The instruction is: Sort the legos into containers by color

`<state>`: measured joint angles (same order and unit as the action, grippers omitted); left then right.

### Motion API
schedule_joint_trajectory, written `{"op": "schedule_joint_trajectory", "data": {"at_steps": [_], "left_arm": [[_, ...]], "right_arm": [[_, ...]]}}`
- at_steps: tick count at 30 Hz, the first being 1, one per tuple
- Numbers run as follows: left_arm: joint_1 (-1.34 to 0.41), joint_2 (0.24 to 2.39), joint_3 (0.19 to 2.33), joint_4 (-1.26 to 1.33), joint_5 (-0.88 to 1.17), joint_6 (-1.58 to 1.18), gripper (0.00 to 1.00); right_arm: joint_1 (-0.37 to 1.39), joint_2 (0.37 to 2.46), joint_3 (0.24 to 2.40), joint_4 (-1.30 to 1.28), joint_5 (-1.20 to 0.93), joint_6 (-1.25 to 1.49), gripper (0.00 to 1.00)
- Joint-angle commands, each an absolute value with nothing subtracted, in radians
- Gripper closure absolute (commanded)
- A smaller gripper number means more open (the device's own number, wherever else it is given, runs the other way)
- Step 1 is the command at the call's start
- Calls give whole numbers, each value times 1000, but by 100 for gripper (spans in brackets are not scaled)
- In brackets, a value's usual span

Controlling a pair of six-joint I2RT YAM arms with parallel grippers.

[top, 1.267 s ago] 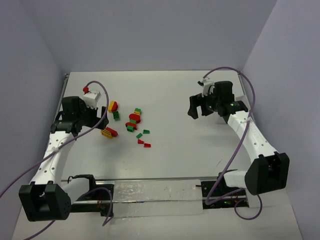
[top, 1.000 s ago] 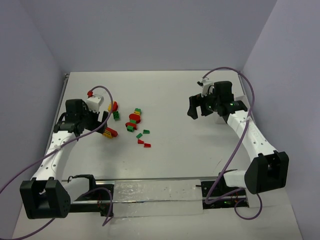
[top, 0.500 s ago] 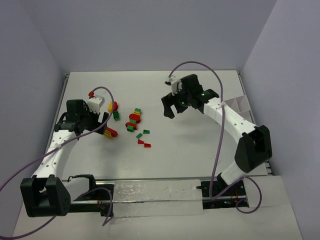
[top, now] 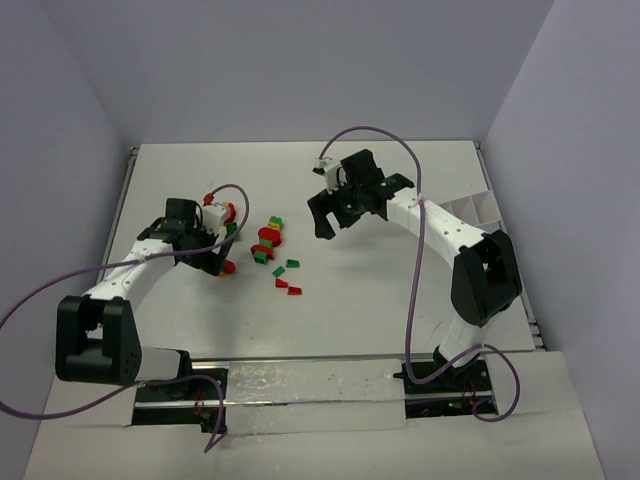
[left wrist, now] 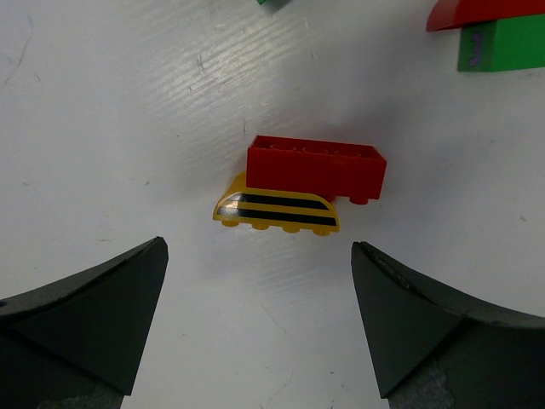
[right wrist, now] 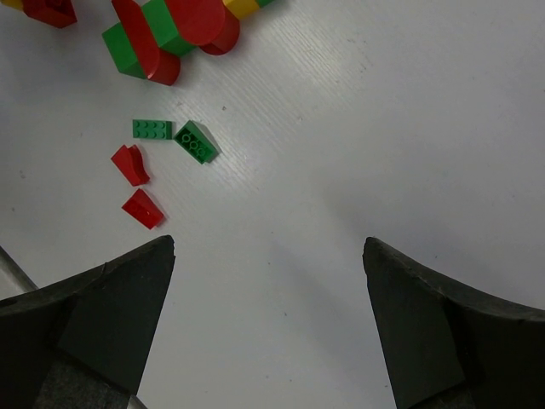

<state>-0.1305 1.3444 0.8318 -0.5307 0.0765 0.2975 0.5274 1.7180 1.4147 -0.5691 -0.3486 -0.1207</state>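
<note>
The legos lie left of the table's centre. A red brick sits on a yellow striped curved piece, just ahead of my open, empty left gripper; in the top view the gripper hovers by this stack. A red, green and yellow cluster lies beside it. Two small green bricks and two red wedges lie ahead-left of my open, empty right gripper, which hangs over bare table right of the cluster. The white three-compartment tray stands at the right edge.
A green brick and a yellow and red piece lie behind the left gripper. Purple cables loop over both arms. Grey walls close in the table on three sides. A metal rail runs along the near edge.
The right arm has swung left from beside the tray to just right of the lego cluster. The left gripper has come down, over the red and yellow stack. Both stay open.
</note>
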Motion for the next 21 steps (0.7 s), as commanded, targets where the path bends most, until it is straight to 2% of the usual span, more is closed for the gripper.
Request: {"op": "schedule_joint_trajectory", "data": {"at_steps": [1, 16, 21], "left_arm": [[-138, 1402, 868, -484, 42, 290, 1], [-141, 1491, 843, -427, 89, 308, 1], [-141, 1531, 855, -426, 108, 305, 5]], "right_arm": [[527, 1705, 1436, -568, -349, -118, 2], [526, 1723, 1453, -577, -347, -120, 1], [525, 1726, 1455, -581, -342, -121, 1]]}}
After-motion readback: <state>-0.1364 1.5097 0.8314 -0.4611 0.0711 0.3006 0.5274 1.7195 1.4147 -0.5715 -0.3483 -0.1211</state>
